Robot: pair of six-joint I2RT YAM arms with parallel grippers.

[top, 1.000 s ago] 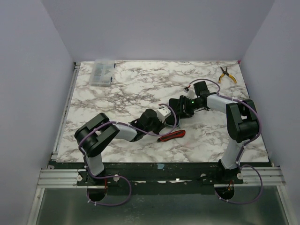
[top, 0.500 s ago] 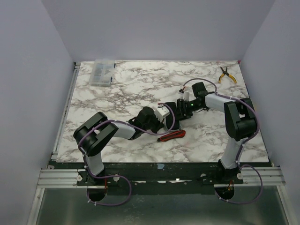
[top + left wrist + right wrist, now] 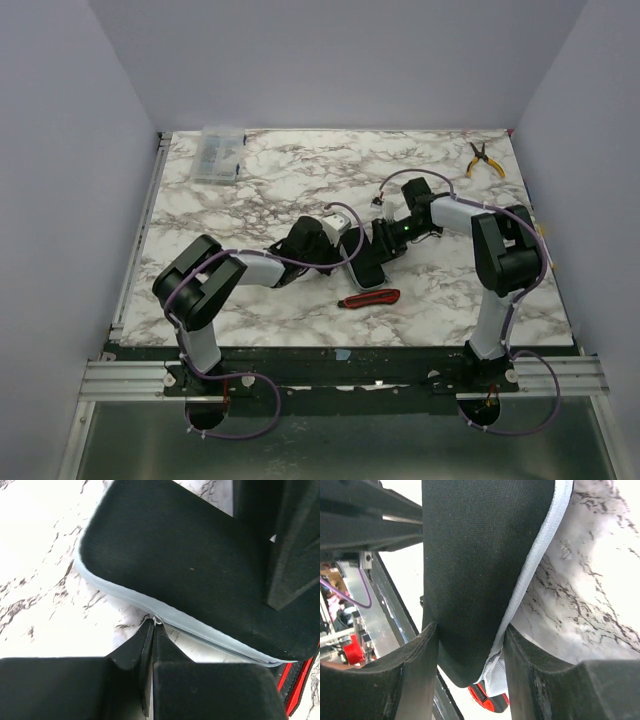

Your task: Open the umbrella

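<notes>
Umbrella: we see no canopy, shaft or knob handle in any view; we judge it may be packed inside the pouch, but we cannot tell.
Pouch: the pouch [image 3: 365,268] is a flat, dark fabric oval with a pale seam round its edge; it lies aslant near the middle of the worktop [image 3: 260,185], held between the two tools.
Left tool: the left tool [image 3: 152,630] is clenched; its fingertips meet on a small bright tab [image 3: 157,620] at the pale seam; we take the tab for a zip pull.
Right tool: the right tool [image 3: 470,630] is grasping the pouch's other end, with a finger on each flat face.
Just changed: over the last second the left arm has swung leftward and toward the far side; the pouch has turned and come out from beneath the wrists; the red-and-black knife [image 3: 370,298], already in full view a second ago, still lies bare just beside the pouch's near end.
Meaning for the task: we read this as the tab being drawn along the seam while the right tool anchors the pouch; we cannot tell how far the seam has parted; we judge the task is at an early step.
Risk: the tab is tiny; we think it could slip from the fingertips if the pull strays off the seam's line.
</notes>
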